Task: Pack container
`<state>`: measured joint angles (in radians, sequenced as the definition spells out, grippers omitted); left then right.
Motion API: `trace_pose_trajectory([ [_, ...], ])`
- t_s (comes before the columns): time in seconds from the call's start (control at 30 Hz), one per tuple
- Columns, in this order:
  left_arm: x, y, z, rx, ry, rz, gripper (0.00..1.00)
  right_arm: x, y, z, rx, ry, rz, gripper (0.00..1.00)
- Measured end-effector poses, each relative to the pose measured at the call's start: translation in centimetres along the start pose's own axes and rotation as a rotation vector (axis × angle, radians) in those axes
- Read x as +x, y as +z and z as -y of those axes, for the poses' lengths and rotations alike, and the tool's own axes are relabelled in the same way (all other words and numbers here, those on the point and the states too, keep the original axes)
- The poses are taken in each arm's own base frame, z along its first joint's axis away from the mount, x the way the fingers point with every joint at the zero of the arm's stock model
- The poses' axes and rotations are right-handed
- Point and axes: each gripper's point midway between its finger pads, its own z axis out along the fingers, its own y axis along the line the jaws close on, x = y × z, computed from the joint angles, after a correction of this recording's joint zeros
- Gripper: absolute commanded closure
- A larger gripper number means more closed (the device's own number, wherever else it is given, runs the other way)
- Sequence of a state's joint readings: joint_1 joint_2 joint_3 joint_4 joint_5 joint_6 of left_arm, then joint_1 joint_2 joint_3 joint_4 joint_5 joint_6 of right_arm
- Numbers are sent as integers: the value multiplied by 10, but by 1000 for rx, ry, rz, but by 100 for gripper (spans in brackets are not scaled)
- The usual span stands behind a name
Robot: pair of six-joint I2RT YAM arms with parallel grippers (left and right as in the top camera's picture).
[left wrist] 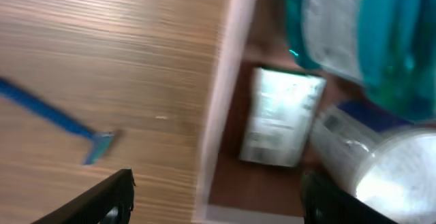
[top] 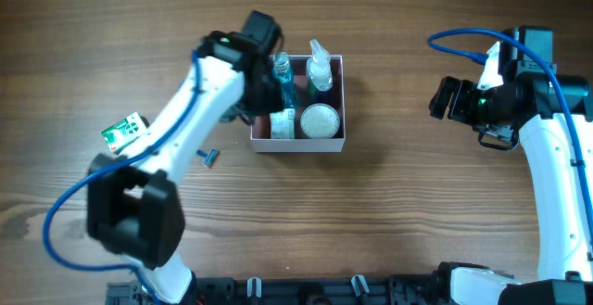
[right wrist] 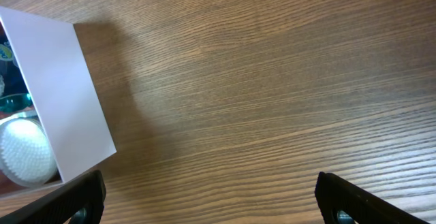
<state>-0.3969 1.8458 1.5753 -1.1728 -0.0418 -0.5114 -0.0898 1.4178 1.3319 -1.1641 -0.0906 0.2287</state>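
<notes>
The container [top: 298,144] is a square white-walled box with a dusty-pink inside at the table's middle back. It holds a blue bottle [top: 283,75], a clear spray bottle [top: 320,67], a round white jar [top: 320,120] and a white packet [top: 283,125]. My left gripper [top: 262,101] hovers open and empty over the box's left wall. In the left wrist view my fingers [left wrist: 221,203] straddle that wall [left wrist: 219,94], with the packet [left wrist: 279,118], bottle [left wrist: 368,26] and jar [left wrist: 402,176] inside. My right gripper [top: 449,99] is open and empty, well right of the box.
A blue razor [top: 209,158] lies on the wood left of the box and shows in the left wrist view [left wrist: 61,122]. A white-and-green packet [top: 125,131] lies farther left. The right wrist view shows the box's white wall [right wrist: 58,94] and my open fingers [right wrist: 211,203] over wood.
</notes>
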Motion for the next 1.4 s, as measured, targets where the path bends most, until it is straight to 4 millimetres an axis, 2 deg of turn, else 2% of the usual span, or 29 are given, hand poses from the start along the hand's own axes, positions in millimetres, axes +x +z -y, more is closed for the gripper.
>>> trace_pose_trajectory([
  [0.1, -17, -23, -39, -3, -121, 47, 15, 0, 0, 0, 0, 0, 0, 0],
  [0.23, -39, -56, -125, -14, -430, 125, 11, 0, 0, 0, 0, 0, 0, 0],
  [0.3, -42, -61, -162, -21, -594, 133, 0, 0, 0, 0, 0, 0, 0, 0],
  [0.37, -43, -61, -194, -11, -783, 128, 0, 0, 0, 0, 0, 0, 1, 0],
  [0.4, -42, -57, -214, 3, -936, 122, 0, 0, 0, 0, 0, 0, 0, 0],
  [0.47, -42, -49, -228, 25, -1091, 121, 0, 0, 0, 0, 0, 0, 0, 0],
  [0.63, -39, -10, -247, 39, -1341, 105, 0, 0, 0, 0, 0, 0, 0, 0],
  [0.83, -18, 37, -246, -14, -1511, 1, 0, 0, 0, 0, -2, 0, -1, 0],
  [0.93, -10, 54, -246, -49, -1572, -43, 0, 1, 0, 0, -3, 0, -4, 0],
  [1.07, -5, 67, -248, -89, -1641, -73, 4, 1, 0, 0, -3, 0, -4, 0],
  [1.23, -3, 71, -254, -130, -1686, -58, 5, 1, 0, -1, -4, 0, -4, 0],
  [1.4, -2, 74, -260, -145, -1728, -48, 1, 1, 0, -1, -6, 0, -5, 0],
])
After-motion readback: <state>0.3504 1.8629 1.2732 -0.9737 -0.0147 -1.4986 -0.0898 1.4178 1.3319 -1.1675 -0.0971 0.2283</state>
